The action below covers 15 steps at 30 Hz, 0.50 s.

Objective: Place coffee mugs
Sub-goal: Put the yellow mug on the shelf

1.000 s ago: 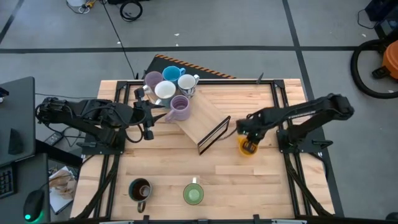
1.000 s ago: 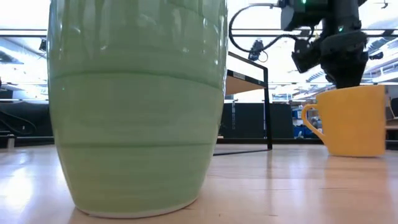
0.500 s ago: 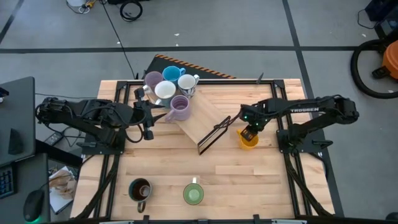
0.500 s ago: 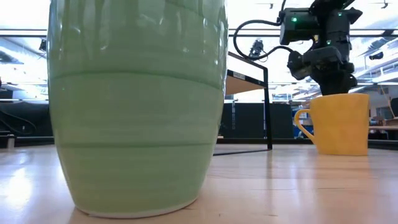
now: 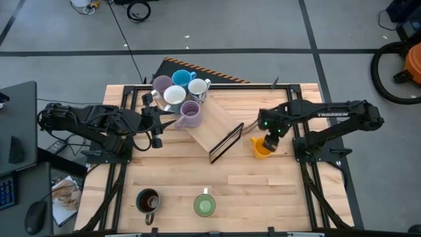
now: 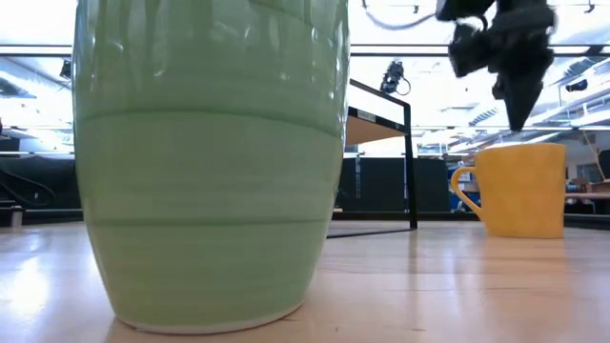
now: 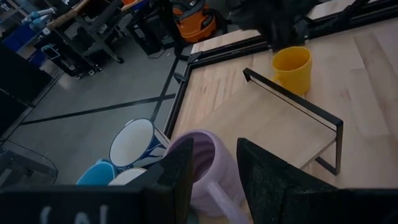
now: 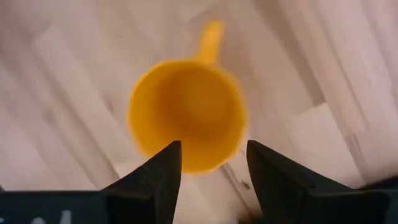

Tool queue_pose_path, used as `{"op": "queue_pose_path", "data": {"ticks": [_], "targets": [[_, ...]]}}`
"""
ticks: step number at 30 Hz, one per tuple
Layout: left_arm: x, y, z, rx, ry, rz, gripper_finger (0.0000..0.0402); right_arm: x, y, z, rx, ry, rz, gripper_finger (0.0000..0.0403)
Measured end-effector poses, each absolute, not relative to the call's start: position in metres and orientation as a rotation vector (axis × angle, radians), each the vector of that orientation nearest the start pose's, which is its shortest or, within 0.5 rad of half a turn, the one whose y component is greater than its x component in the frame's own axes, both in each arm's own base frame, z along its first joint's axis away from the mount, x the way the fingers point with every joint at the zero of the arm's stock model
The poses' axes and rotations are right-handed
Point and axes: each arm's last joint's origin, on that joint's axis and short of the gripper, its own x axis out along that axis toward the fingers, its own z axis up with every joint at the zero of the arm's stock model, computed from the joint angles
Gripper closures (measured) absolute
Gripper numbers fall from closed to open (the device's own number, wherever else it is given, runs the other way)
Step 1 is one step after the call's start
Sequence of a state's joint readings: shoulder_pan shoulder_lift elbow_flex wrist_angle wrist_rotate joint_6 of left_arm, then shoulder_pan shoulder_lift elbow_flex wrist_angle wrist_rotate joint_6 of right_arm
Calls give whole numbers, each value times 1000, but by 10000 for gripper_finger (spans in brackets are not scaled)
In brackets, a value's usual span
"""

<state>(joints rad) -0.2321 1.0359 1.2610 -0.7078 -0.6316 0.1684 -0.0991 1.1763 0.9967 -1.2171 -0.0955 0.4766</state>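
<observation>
From above I see the right gripper (image 5: 270, 141) hanging over the orange mug (image 5: 260, 148), its fingers spread and clear of the rim, holding nothing. The mug stands upright on the wooden table (image 5: 263, 191), just beside the raised end of a slanted wooden board on a black metal frame (image 5: 220, 135). My right wrist camera looks straight down into it: a round, plain orange cup, empty inside, with one loop handle sticking out from the side. In the low view the mug's wall tapers slightly toward the base and its handle points toward the frame, with the gripper above the rim and apart from it. The left gripper (image 5: 156, 128) waits at the table's left side near the cluster of mugs at the back left corner, its fingers apart and empty; its wrist camera shows a lilac mug (image 7: 205, 168) right in front of the fingers. In that cluster I count another lilac mug (image 5: 162, 84), a blue mug (image 5: 181, 79) and two white mugs (image 5: 174, 96). Near the front edge stand a dark brown mug (image 5: 148, 200) and a green mug (image 5: 204, 205), side by side but apart; the green one fills much of the low view.
</observation>
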Motion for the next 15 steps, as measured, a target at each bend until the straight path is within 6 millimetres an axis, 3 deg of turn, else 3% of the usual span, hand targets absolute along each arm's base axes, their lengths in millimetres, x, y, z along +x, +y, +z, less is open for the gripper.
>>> {"op": "queue_pose_path", "data": {"ticks": [5,15], "targets": [[190,-27,401,367,475,355,274,185,16,271,292,1414,-140,223],[190,-27,402,366,474,355,274,186,70,256,-156,1466,8,253]]}}
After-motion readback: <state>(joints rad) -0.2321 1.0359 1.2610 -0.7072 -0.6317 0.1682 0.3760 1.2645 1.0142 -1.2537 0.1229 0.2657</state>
